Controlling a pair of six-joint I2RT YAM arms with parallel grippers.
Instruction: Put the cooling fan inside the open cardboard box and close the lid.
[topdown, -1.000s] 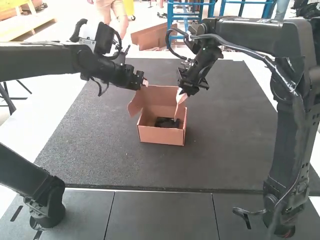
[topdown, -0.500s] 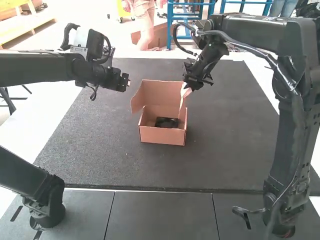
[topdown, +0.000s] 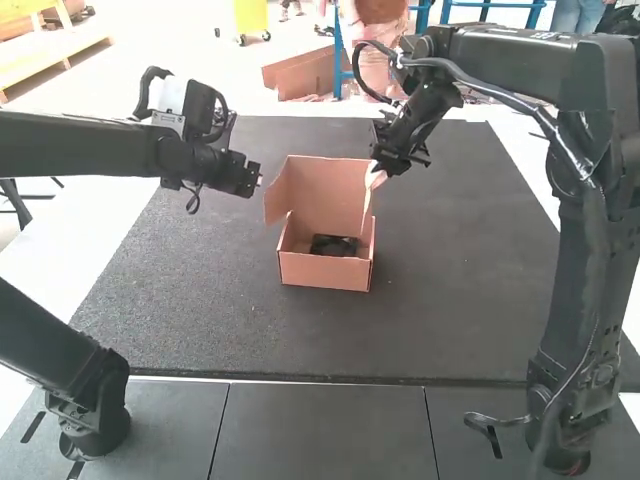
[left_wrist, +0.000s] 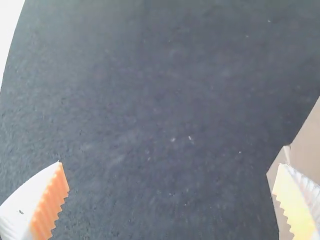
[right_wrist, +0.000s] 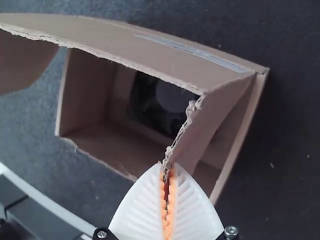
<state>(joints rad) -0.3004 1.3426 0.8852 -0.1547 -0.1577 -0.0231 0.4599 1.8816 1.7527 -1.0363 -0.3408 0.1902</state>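
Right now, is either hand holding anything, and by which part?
The right hand pinches a side flap of the cardboard box at its torn edge; the left hand holds nothing.

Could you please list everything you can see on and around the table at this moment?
cardboard box: one, brown, open, at the mat's middle.
lid: one, brown, upright at the box's far side.
side flap: one, brown, torn edge, at the lid's right end.
cooling fan: one, black, lying inside the box.
mat: one, black, covering the table.
table: one, grey, bare at the near edge.
left claw: one, white and orange, open, above the mat left of the box.
right claw: one, white and orange, shut on the side flap.
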